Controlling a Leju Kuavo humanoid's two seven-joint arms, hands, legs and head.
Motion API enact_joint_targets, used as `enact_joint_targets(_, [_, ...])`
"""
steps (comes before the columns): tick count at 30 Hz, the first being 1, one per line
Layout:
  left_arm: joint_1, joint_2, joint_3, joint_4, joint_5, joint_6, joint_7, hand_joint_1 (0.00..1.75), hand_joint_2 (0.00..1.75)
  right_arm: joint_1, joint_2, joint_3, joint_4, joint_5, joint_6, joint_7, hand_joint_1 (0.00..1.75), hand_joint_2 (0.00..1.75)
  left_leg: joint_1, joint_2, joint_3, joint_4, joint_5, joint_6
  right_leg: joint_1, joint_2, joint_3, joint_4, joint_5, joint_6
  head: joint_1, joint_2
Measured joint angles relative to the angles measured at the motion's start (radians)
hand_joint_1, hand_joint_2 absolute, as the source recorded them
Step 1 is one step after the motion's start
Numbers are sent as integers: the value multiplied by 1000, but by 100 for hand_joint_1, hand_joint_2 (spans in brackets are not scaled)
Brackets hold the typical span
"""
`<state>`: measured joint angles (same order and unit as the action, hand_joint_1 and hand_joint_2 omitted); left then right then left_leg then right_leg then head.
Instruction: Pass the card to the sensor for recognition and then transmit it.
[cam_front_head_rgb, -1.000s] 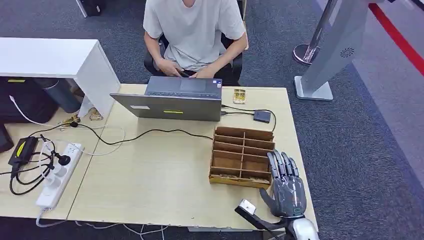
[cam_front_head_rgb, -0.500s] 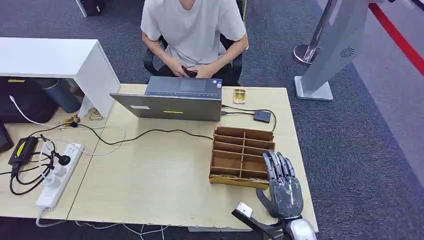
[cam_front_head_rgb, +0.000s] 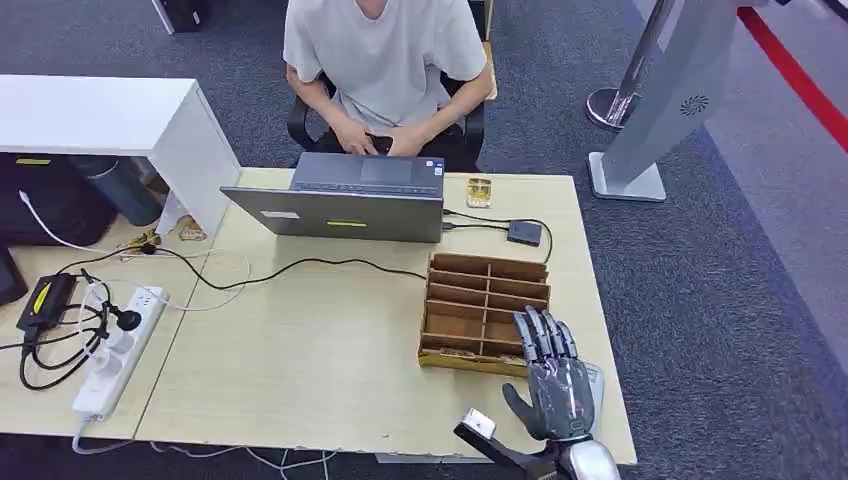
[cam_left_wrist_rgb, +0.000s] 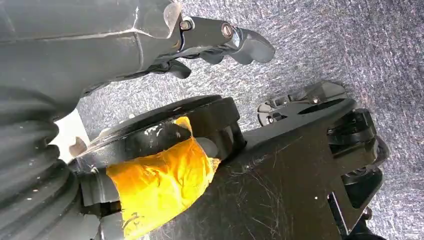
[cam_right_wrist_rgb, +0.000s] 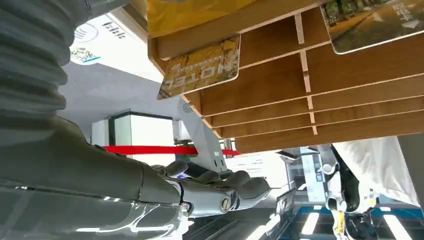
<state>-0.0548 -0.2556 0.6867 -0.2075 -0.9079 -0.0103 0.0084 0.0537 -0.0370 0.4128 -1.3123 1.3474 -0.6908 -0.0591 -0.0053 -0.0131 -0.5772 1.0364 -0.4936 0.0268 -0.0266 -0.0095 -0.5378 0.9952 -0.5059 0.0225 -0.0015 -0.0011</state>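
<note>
- Reach is the step in hand, by my judgement: the right hand hovers over the near right corner of the wooden card rack, its fingers apart and straight, gripping nothing.
- Cards lie in the rack's near row: in the right wrist view one yellow card juts over the edge of its compartment, and a second, scenic card sits in the neighbouring one.
- The protruding yellow card looks the easier pick, since its free edge gives the thumb and a finger something to close on.
- The fingers should come down aligned with one compartment, not astride a divider; the thin partitions could block them or let the rack get shoved.
- The rack appears light and unfixed on the table, so a sideways push may slide it; a light pinch and a lift along the slot suits better than a drag.
- The white sensor, marked with a wave symbol, sits just by the rack's near right corner, so the carry afterwards is short.
- The person sits at the far edge, presumably to receive the card.
- The left hand hangs beside the robot's body above the carpet; whether its fingers are closed I cannot tell.
</note>
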Motion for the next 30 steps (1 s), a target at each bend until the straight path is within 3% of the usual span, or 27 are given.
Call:
enact_joint_targets(8, [0, 0, 0, 0, 0, 0, 0, 0, 175, 0, 3, 0, 3, 0, 0, -1, 0, 175, 0, 0, 0, 0, 0, 0, 0, 0, 0, 0, 0, 0, 0, 0])
enact_joint_targets(9, [0, 0, 0, 0, 0, 0, 0, 0, 175, -1, 3, 0, 4, 0, 0, -1, 175, 175, 0, 0, 0, 0, 0, 0, 0, 0, 0, 0, 0, 0, 0, 0])
enact_joint_targets(30, [0, 0, 19, 0, 2, 0, -6, 0, 175, 14, 1, -19, 2, -144, -3, -65, 175, 175, 0, 0, 0, 0, 0, 0, 0, 0, 0, 0, 0, 0, 0, 0])
